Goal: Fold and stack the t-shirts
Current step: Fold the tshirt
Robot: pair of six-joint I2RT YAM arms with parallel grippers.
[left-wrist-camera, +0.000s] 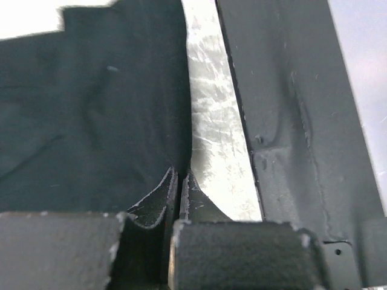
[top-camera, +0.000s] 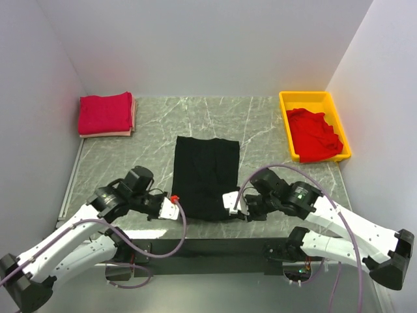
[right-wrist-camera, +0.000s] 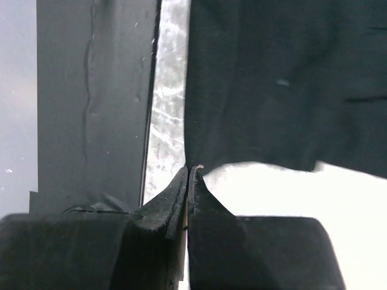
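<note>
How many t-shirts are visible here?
4: black t-shirt at near centre, folded red t-shirt on a folded pink one far left, crumpled red t-shirt in the yellow tray far right. Others may hide beneath the red ones.

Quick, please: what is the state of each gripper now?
Left gripper: closed, pinching a near corner of the black shirt.
Right gripper: closed, pinching its other near corner.

L tool (left-wrist-camera: 179, 181) & R tool (right-wrist-camera: 188, 176) both pinched shut.

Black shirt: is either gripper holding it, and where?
Both pinch the black t-shirt: left gripper at its near left corner, right gripper at its near right corner.
</note>
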